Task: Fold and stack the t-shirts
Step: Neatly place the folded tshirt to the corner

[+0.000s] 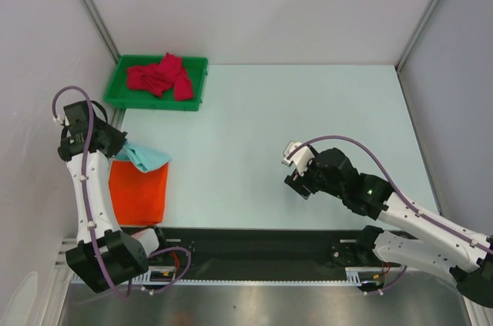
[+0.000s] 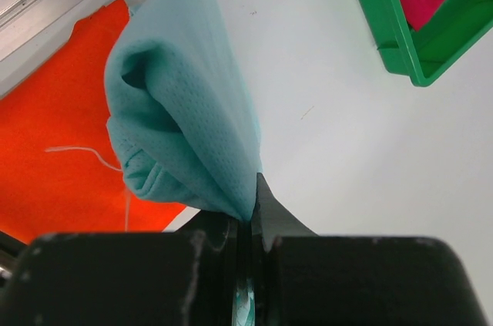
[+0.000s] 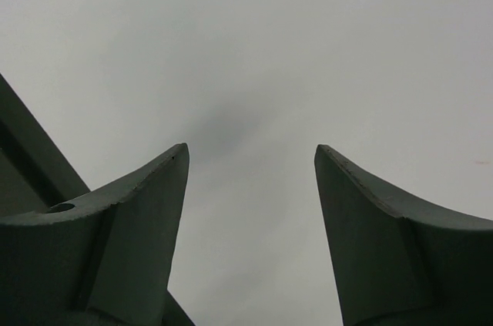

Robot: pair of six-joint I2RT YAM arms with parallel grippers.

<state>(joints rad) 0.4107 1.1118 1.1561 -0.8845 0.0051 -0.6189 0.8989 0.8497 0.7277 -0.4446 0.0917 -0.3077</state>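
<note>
At the near left of the bench (image 1: 308, 110), the orange t-shirt (image 1: 139, 191) lies flat as a tidy rectangle. It looks folded and probably forms the base of the stack.

Over its far edge, the left end effector (image 2: 253, 206) is pinched tight on a fold of the mint green t-shirt (image 2: 177, 126). The shirt hangs from it in a bunched, doubled-over bundle. From the wrist view its lower end is close above the orange cloth, but I cannot tell whether it touches. I also cannot tell whether it is properly folded or only gathered.

At the far left corner, the green tray (image 1: 154, 105) holds the red t-shirt (image 1: 160, 77), crumpled in a heap and not yet folded.

Toward the right, well apart from all 3 shirts, the right end effector (image 3: 250, 152) is spread wide and holds nothing. Only bare bench shows beneath it.

In my judgement the task is somewhere short of halfway:
- 1 shirt is done.
- 1 shirt is in hand and needs to be laid square on the orange one.
- 1 shirt has to be taken out of the tray, folded and stacked.
</note>
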